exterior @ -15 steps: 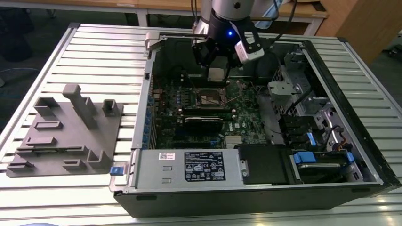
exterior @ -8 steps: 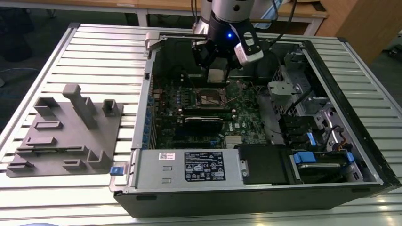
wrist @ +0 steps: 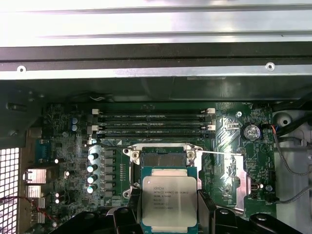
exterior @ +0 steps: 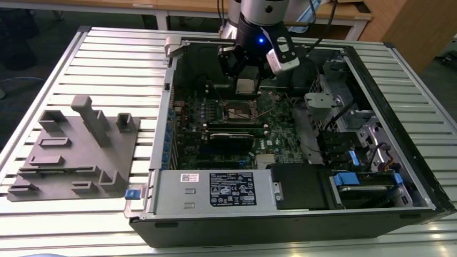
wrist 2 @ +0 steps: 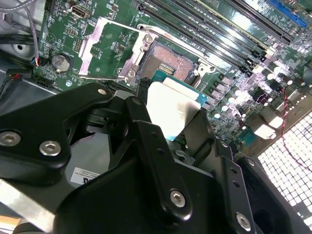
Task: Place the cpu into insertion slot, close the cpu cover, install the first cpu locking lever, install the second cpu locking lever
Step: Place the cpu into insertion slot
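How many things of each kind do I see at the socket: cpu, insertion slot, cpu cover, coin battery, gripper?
cpu: 1, held in the jaws
insertion slot: 1
cpu cover: 1, open
coin battery: 1
gripper: 1
Total: 5

A slatted metal table (exterior: 107, 64) stands before wooden desks (exterior: 185, 5).

The cpu (wrist: 169, 195) in gripper (wrist: 166, 215), above insertion slot (wrist: 163, 159)
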Controlling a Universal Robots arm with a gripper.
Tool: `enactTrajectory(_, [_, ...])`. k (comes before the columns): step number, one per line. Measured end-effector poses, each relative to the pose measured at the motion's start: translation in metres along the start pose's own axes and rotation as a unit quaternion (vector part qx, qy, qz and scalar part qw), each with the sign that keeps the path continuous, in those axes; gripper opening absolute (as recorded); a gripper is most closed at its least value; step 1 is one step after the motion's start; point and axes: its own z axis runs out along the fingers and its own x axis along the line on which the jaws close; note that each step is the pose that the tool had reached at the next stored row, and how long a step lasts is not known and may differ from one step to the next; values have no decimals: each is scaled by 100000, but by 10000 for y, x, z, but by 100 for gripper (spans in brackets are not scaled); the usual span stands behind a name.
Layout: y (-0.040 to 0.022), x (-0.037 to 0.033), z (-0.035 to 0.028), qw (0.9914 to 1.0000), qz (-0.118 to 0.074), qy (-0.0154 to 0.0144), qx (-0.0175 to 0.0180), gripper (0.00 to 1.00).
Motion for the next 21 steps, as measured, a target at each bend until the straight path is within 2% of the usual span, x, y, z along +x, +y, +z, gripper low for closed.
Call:
enactTrajectory(4, [0, 0, 0, 100000, 129, -10, 2, 54])
enactTrajectory(8, [-1, 0, 4, 99970, 2424, -195, -25, 54])
enactTrajectory(12, [-1, 0, 7, 99843, 5585, -450, -60, 54])
enactTrajectory(15, [-1, 0, 10, 99688, 7866, -637, -87, 54])
enactTrajectory(21, [-1, 0, 10, 99665, 8155, -661, -94, 54])
